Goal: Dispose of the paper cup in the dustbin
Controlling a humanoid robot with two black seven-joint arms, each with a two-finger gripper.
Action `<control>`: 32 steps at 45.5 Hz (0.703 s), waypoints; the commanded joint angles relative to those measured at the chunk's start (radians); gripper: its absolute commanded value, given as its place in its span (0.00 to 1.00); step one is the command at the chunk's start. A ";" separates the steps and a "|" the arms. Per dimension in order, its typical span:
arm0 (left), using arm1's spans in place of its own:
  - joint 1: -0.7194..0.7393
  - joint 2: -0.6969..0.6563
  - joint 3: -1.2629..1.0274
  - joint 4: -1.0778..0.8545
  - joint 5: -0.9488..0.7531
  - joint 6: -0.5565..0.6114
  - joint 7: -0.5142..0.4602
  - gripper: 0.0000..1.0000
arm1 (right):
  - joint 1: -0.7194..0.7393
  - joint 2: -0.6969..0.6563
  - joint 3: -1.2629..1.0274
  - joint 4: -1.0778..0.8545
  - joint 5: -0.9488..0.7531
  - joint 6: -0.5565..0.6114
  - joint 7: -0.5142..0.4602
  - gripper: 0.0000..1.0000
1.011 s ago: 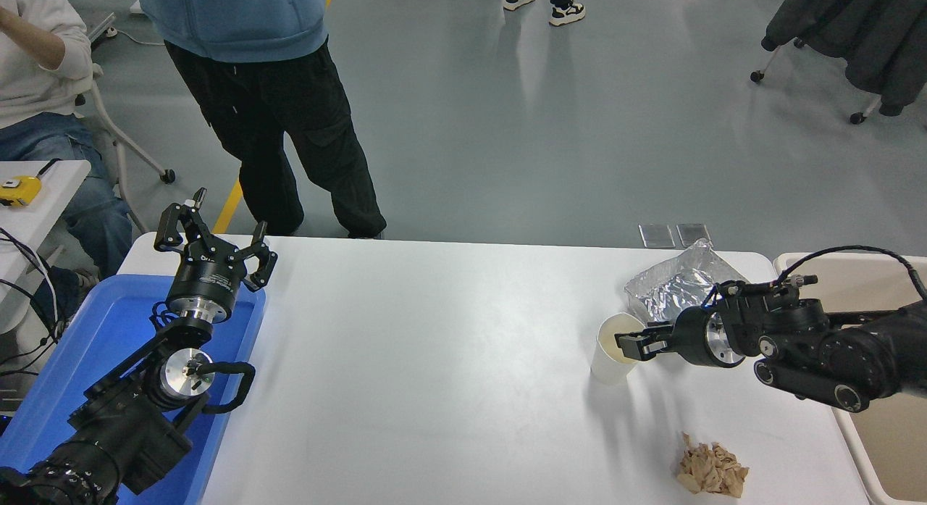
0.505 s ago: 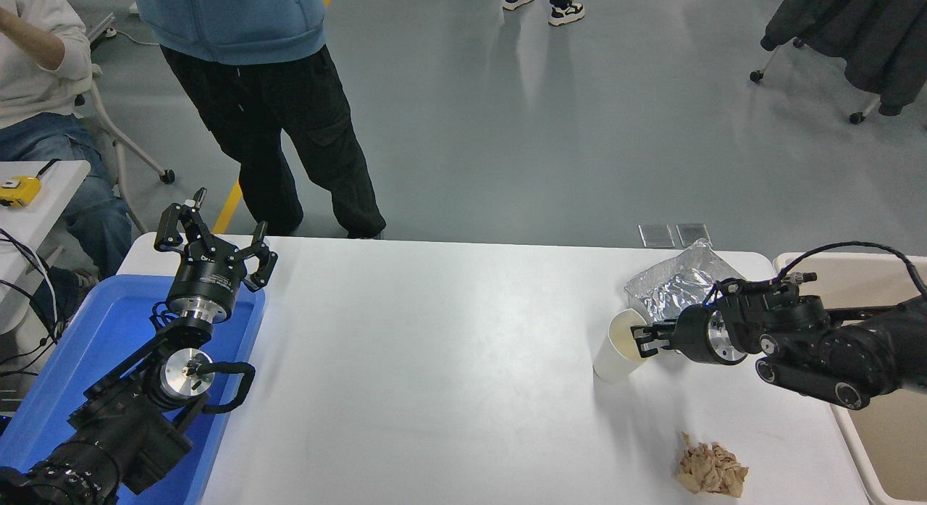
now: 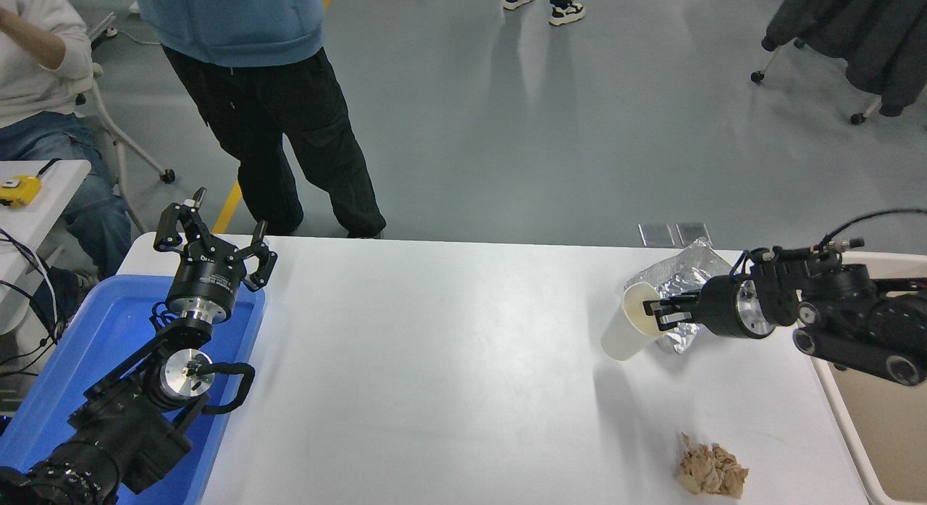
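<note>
Dustbin cropped at right; claw overlaps foil.

One white counter carries the things. There is one paper cup, white with a cream inside. There is one crinkled silver foil tray. One small heap of crumpled tan scraps lies near the front edge. One blue plastic tray sits at the left and one beige dustbin at the right. Two black end effectors are in view: the left end effector and the right end effector. One yellow tape measure lies on a side table. Two people are partly in view at the far left, and one more pair of shoes shows at the top.
</note>
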State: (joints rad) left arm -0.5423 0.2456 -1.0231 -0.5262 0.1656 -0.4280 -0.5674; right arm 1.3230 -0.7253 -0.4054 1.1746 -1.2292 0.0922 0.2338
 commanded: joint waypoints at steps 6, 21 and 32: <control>-0.001 0.000 0.000 0.000 0.000 0.000 0.000 1.00 | 0.234 -0.223 0.003 0.171 0.034 0.153 0.002 0.00; 0.001 0.000 0.000 0.000 0.000 0.000 0.000 1.00 | 0.306 -0.289 0.010 0.211 0.033 0.222 0.001 0.00; -0.001 0.000 0.000 0.000 0.000 0.000 0.000 1.00 | 0.308 -0.307 0.011 0.211 0.030 0.222 -0.001 0.00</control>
State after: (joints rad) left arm -0.5423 0.2457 -1.0231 -0.5261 0.1656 -0.4280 -0.5675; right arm 1.6112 -0.9966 -0.3966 1.3704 -1.1982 0.2999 0.2340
